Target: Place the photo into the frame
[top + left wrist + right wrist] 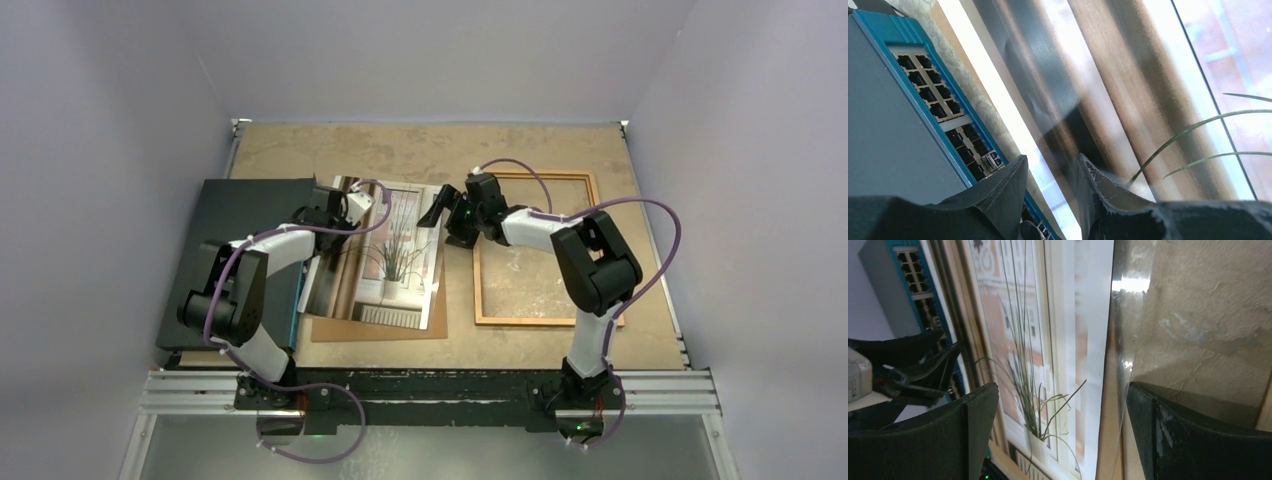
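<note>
The photo (385,255), a glossy print of a spiky potted plant by a window, lies on a brown backing board (385,328) in the middle of the table. Its left side rests against a dark flat box (240,250). My left gripper (335,212) is at the photo's upper left. In the left wrist view the photo's (1128,75) white edge runs through the left gripper (1052,159), whose jaws are narrowed with a gap still showing. My right gripper (440,212) hangs wide open over the photo's (1023,340) right edge, holding nothing (1062,387). The frame (535,322) lies flat to the right.
The dark box has a blue-trimmed side with rows of ports (933,90), right beside my left fingers. A clear sheet's edge (1125,340) shows over the bare tabletop (1208,315) by the photo's right edge. Grey walls close in the table at the back and on both sides.
</note>
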Robot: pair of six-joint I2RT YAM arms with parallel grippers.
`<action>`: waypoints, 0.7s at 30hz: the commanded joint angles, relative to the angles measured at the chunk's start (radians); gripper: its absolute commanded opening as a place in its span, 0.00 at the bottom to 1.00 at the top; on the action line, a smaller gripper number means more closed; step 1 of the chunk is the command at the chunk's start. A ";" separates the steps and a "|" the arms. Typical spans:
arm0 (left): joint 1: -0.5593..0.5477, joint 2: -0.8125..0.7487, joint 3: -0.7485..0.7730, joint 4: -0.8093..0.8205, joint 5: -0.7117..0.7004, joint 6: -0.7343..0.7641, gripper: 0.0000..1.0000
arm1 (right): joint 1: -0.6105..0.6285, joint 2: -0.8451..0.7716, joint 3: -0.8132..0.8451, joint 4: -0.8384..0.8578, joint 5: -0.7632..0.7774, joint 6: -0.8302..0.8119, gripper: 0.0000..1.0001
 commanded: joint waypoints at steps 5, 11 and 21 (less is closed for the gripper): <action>-0.003 0.051 -0.059 -0.062 0.099 -0.027 0.38 | -0.015 -0.075 -0.108 0.276 -0.250 0.144 0.99; -0.002 0.053 -0.065 -0.062 0.099 -0.020 0.37 | -0.016 -0.104 -0.119 0.362 -0.284 0.171 0.99; -0.003 0.054 -0.063 -0.067 0.095 -0.013 0.36 | -0.016 -0.194 -0.157 0.442 -0.305 0.160 0.96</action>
